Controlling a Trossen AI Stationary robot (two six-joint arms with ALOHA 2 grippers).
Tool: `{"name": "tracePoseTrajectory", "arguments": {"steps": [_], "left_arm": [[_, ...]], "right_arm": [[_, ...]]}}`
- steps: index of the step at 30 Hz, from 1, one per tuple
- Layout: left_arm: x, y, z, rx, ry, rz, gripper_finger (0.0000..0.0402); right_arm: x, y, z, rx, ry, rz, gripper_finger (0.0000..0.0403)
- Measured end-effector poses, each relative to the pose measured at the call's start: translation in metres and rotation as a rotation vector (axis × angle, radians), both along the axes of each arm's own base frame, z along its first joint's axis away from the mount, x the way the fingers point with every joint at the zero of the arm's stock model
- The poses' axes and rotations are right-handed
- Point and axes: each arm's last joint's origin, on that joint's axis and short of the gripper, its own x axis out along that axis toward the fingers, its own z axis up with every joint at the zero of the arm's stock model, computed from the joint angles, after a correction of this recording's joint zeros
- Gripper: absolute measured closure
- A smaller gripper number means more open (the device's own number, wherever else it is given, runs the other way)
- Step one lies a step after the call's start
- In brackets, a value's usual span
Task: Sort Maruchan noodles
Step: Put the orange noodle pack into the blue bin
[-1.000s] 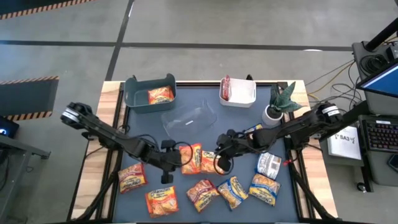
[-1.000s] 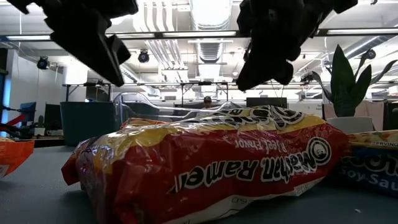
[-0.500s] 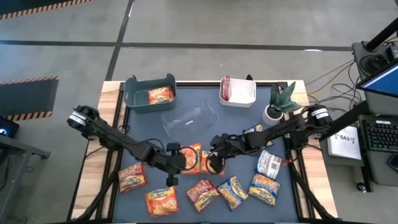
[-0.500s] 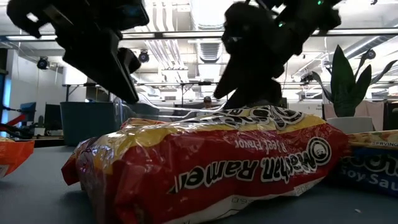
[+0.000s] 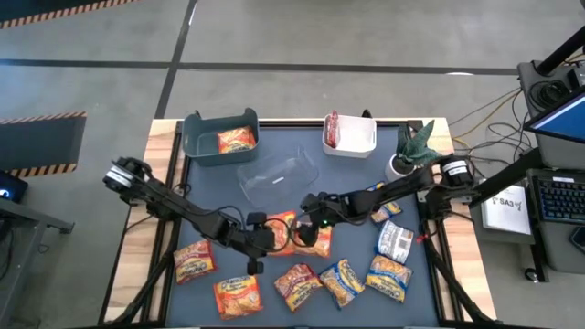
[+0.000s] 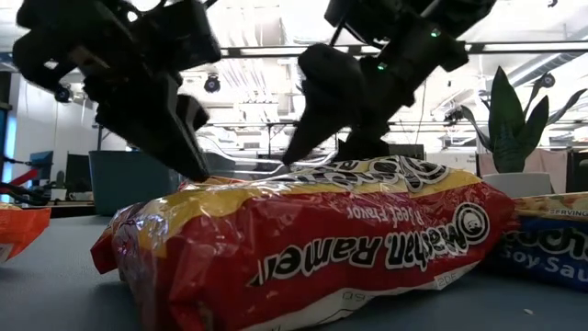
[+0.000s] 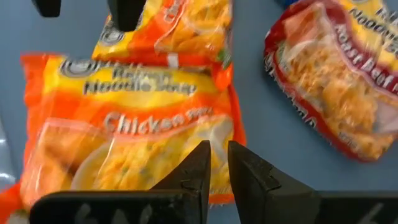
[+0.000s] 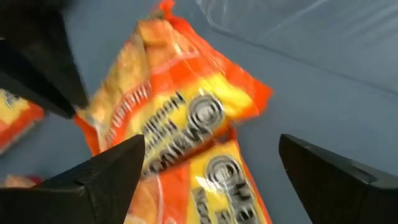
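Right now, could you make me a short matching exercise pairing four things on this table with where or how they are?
Things:
1. teal bin
2. white bin
3. right gripper
4. plant

Places or states:
A. open above two orange packets
B. holds one orange packet
C. holds a dark red packet
D. stands at the far right corner of the mat

Pairs: 1-B, 2-C, 3-A, 4-D
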Motion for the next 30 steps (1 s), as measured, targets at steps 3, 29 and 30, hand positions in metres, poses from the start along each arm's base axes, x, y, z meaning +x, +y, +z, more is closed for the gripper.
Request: {"name": "tracePoseTrajectory", "arguments": {"steps": [3,29,30], "left_arm": [[-0.004,0.002,-0.008,-0.038,-0.051,0.014,0.0363],[-0.031,0.014,-0.042,-0.163,-0.135,0.088,0.0363],[-0.032,0.014,-0.043,-0.163,-0.133,0.089,0.0363]], "right_arm": [[0.002,-0.001,-0.001,-0.008,0.012,0.006,0.0044],[0.024,-0.012,-0.011,0.057,-0.084,0.019,0.0044],[0.024,-0.012,-0.012,0.059,-0.086,0.020,0.0044]]}}
